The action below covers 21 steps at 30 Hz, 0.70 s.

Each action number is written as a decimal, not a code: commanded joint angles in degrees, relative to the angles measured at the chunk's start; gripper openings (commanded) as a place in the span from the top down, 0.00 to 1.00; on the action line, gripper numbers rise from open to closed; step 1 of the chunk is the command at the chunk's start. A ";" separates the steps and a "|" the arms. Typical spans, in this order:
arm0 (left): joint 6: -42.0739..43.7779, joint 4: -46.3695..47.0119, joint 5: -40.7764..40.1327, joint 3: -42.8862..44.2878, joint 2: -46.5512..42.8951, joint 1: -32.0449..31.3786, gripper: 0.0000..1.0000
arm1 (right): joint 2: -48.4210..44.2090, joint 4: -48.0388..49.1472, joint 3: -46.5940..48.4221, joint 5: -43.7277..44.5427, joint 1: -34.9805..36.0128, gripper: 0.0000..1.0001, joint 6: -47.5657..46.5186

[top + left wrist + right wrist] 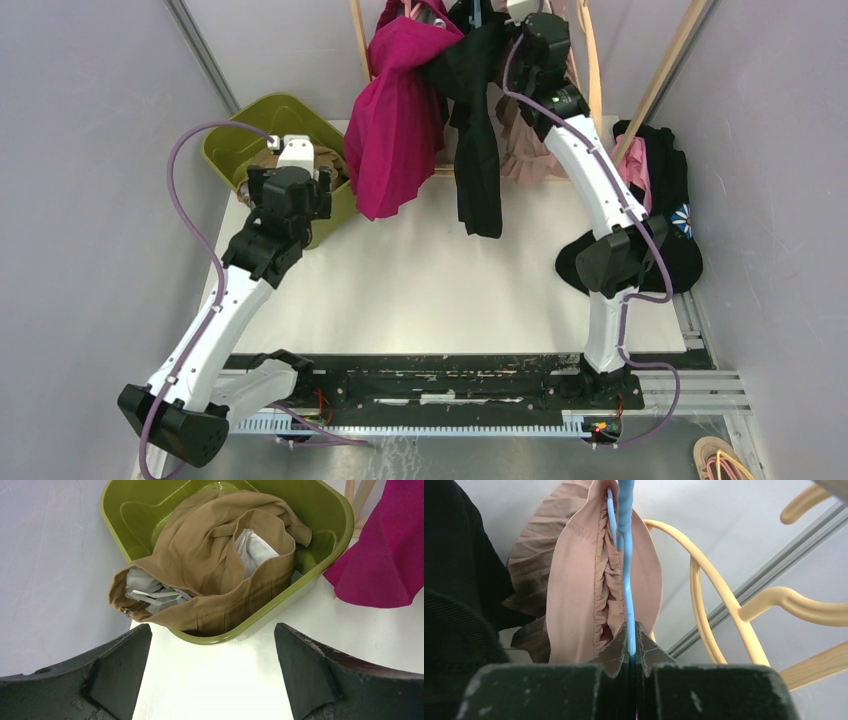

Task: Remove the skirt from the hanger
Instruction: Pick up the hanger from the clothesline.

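A dusty-pink pleated skirt (574, 590) hangs gathered on a thin blue hanger (626, 580). My right gripper (631, 630) is shut on the lower part of that hanger, with the skirt's elastic waist just left of the fingers. In the top view the right gripper (520, 15) is raised to the rack at the back, and the pink skirt (525, 150) hangs behind the arm. Over at the left, my left gripper (212, 627) is open and holds nothing. It hovers at the near rim of a green bin (340, 510).
The green bin (240, 130) holds a tan garment (215, 555) with white lining. A magenta garment (395, 130) and a black one (475, 140) hang from the rack. Cream hangers (719, 605) hang right of the blue one. Clothes are piled at the right (660, 200).
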 commanded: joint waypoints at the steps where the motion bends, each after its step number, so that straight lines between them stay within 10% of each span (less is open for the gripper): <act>1: 1.14 3.46 0.13 -0.22 0.26 -0.18 0.01 | -1.21 20.04 -2.23 4.13 2.69 0.99 -15.29; 21: 0.16 3.55 1.34 -0.98 1.20 -0.19 0.01 | -2.68 43.58 -11.99 10.10 4.09 0.99 -32.96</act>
